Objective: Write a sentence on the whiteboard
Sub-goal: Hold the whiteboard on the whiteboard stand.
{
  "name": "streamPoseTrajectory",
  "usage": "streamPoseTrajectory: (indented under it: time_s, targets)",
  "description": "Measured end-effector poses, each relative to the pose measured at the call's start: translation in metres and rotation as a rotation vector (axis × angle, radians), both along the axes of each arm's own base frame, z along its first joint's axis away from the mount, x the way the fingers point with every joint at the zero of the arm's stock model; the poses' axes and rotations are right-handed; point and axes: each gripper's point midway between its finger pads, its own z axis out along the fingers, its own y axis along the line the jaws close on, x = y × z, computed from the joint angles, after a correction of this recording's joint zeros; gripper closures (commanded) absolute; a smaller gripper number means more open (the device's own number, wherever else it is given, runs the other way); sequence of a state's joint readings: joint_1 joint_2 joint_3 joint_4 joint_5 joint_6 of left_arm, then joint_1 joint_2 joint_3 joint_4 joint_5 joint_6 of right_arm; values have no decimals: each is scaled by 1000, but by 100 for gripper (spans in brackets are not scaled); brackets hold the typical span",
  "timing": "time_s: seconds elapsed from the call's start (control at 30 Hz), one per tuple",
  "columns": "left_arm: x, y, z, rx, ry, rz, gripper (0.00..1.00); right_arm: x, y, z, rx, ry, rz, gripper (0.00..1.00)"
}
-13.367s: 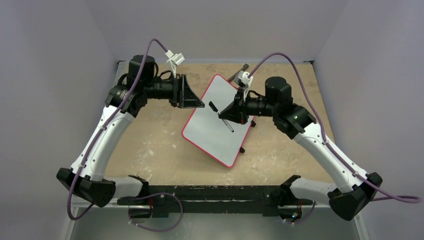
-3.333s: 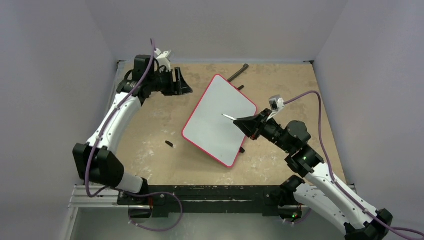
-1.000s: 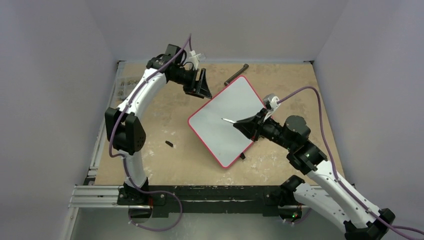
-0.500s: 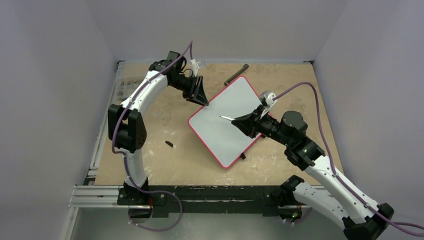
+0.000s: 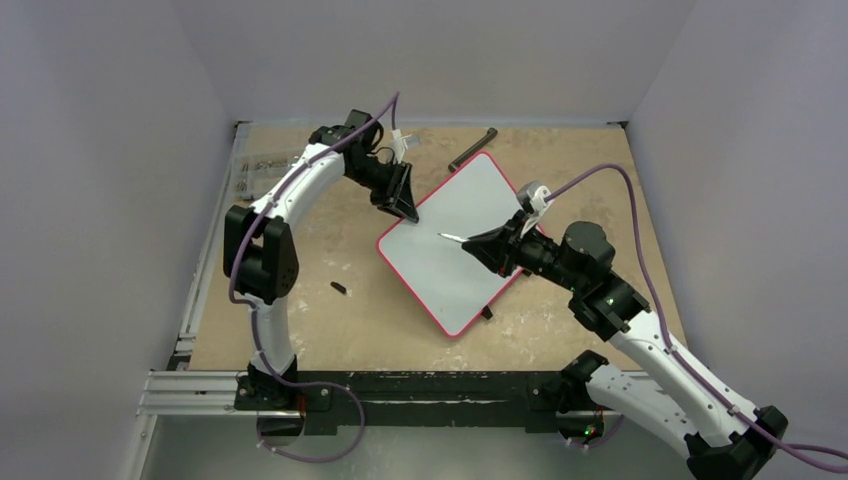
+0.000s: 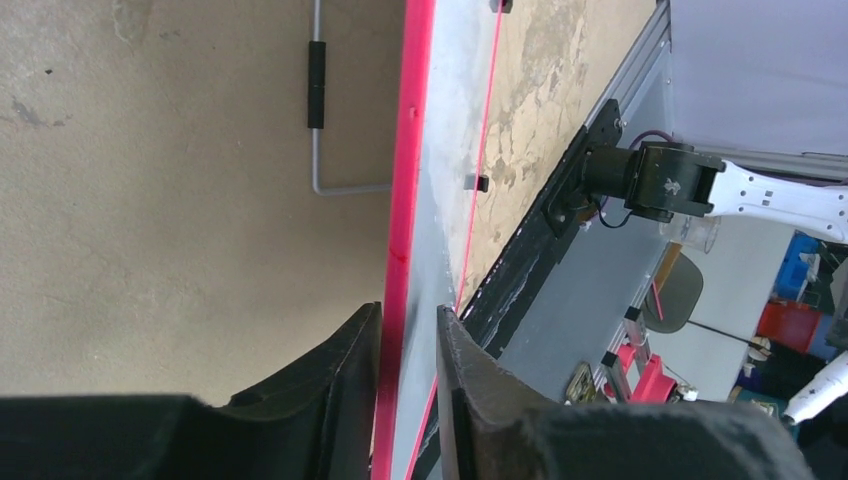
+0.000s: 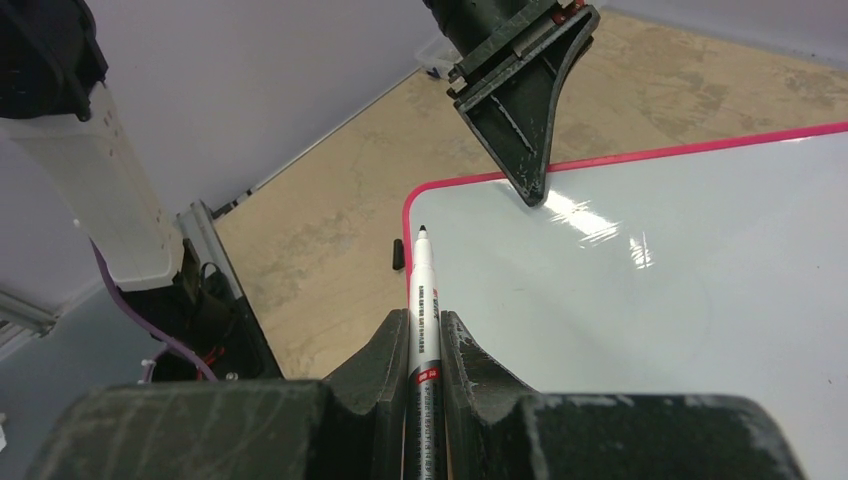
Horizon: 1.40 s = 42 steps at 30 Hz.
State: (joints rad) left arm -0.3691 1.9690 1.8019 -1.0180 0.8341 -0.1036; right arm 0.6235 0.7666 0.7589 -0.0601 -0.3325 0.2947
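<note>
While right end effector [image 7: 424, 318] clamps a marker [image 7: 420, 265], left end effector [image 6: 408, 310] straddles the whiteboard [image 6: 450, 120] rim, grip unclear

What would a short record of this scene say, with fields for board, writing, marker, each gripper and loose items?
board: board, white with red rim, set askew
writing: none visible
marker: marker uncapped, tip over the board; contact unclear
right gripper: right gripper shut on marker
left gripper: left gripper, jaws astride the board's far-left rim; grip unclear
loose items: black piece left of board; bar behind it
</note>
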Motion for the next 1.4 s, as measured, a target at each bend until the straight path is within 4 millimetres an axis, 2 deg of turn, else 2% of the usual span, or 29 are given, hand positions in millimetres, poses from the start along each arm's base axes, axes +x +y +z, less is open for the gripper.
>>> streamPoseTrajectory:
  time_s: [0.17,0.27,0.43,0.73,1.03,1.17,1.4]
  targets:
    - [-2,1,-11,17,33,-9,92,-3,6,3,29,4,32,100]
    - [-5,-2,-9,1,40,-23,100,-3,11,-4,38,27,52,100]
    - [-9,-6,-1,-20,30,-51,100,-1,18,-21,28,76,75,100]
    - [-9,-5,1,12,9,-54,100,3,35,-49,-12,142,121,100]
    - [-9,-5,1,25,5,-53,100,2,52,-85,-91,222,160,100]
    - [-9,-5,1,31,3,-52,100,5,58,-86,-102,224,167,100]
    - [-9,-5,1,39,-3,-52,100,22,66,-72,-96,200,132,100]
